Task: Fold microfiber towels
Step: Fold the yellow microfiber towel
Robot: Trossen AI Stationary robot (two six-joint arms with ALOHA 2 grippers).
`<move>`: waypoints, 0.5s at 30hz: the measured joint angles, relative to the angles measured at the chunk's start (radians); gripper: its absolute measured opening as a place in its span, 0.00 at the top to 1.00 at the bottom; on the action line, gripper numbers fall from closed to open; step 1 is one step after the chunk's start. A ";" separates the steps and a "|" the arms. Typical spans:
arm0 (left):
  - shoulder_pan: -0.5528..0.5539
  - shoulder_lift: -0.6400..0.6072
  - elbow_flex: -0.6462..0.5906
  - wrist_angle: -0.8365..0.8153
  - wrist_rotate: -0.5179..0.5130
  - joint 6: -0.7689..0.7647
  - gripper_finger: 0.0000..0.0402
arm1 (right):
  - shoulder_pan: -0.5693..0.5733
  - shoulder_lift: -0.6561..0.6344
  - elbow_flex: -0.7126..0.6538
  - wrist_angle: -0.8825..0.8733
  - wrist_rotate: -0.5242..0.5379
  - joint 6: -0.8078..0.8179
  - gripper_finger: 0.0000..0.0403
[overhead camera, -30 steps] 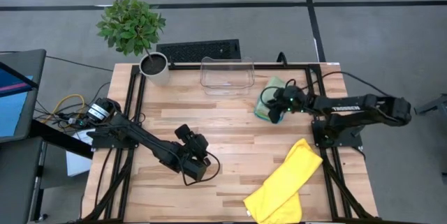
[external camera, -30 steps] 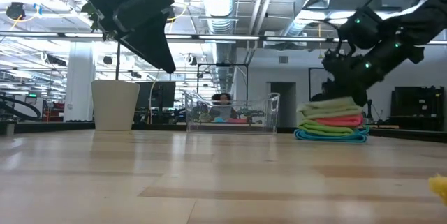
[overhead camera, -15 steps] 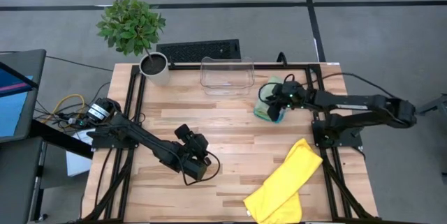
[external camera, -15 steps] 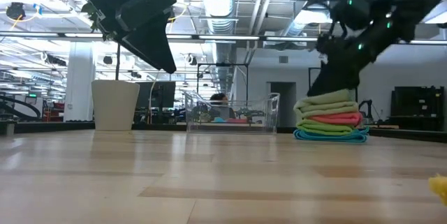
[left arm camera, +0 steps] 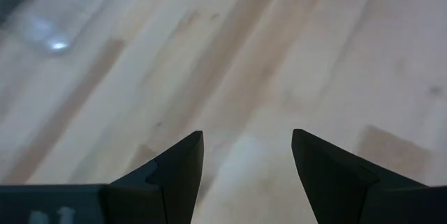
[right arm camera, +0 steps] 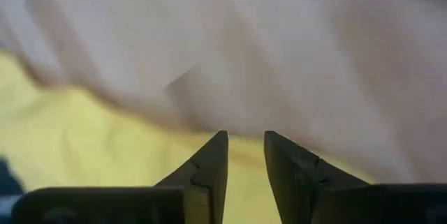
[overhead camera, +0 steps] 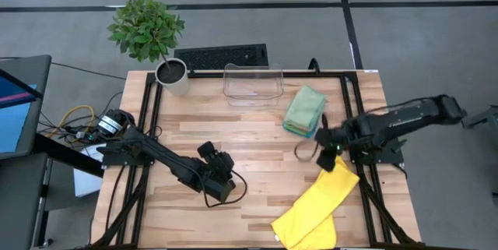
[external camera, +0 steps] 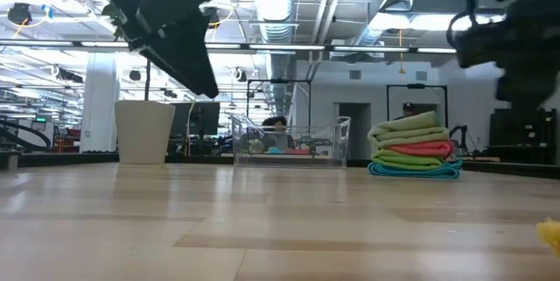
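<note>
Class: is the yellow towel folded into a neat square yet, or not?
Not yet. The yellow towel lies as a long loose strip by the table's edge, apart from the folded stack.

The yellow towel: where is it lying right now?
In the high view the yellow towel lies loosely spread at the table's near right corner. The right gripper hovers over its far end, and the folded stack sits farther back.

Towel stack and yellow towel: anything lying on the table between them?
Only the right end effector, above the yellow towel's near corner. The high view shows bare wood otherwise below the towel stack.
</note>
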 joint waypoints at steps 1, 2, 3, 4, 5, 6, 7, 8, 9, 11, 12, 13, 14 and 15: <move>0.000 0.000 0.000 0.026 0.017 0.023 0.47 | 0.052 0.028 0.013 -0.001 -0.003 0.035 0.70; 0.000 0.000 0.000 0.057 0.039 0.054 0.47 | 0.098 0.055 0.032 -0.001 -0.003 0.065 0.70; 0.000 0.000 0.000 0.096 0.063 0.094 0.47 | 0.142 0.082 0.055 -0.001 -0.002 0.090 0.70; 0.001 0.001 0.000 0.147 0.087 0.140 0.47 | 0.185 0.111 0.080 -0.001 -0.001 0.111 0.70; 0.004 0.005 0.000 0.210 0.111 0.186 0.47 | 0.225 0.142 0.107 -0.004 0.002 0.123 0.70; 0.006 0.007 0.000 0.272 0.135 0.234 0.47 | 0.261 0.172 0.137 -0.016 0.008 0.131 0.70; 0.009 0.008 0.000 0.330 0.162 0.276 0.47 | 0.295 0.198 0.167 -0.038 0.019 0.138 0.70; 0.013 0.016 0.000 0.402 0.187 0.310 0.47 | 0.327 0.223 0.198 -0.068 0.031 0.144 0.70; 0.019 0.028 0.002 0.483 0.216 0.341 0.47 | 0.355 0.249 0.229 -0.103 0.045 0.154 0.70; 0.022 0.059 0.002 0.591 0.264 0.392 0.47 | 0.410 0.290 0.282 -0.190 0.082 0.190 0.70; 0.024 0.081 0.005 0.642 0.285 0.408 0.47 | 0.432 0.309 0.307 -0.225 0.096 0.210 0.70; 0.024 0.106 0.015 0.666 0.298 0.416 0.47 | 0.456 0.325 0.328 -0.244 0.109 0.231 0.70; 0.025 0.132 0.028 0.667 0.302 0.416 0.47 | 0.481 0.336 0.346 -0.267 0.125 0.254 0.70; 0.026 0.160 0.048 0.658 0.314 0.413 0.47 | 0.503 0.343 0.363 -0.290 0.139 0.276 0.70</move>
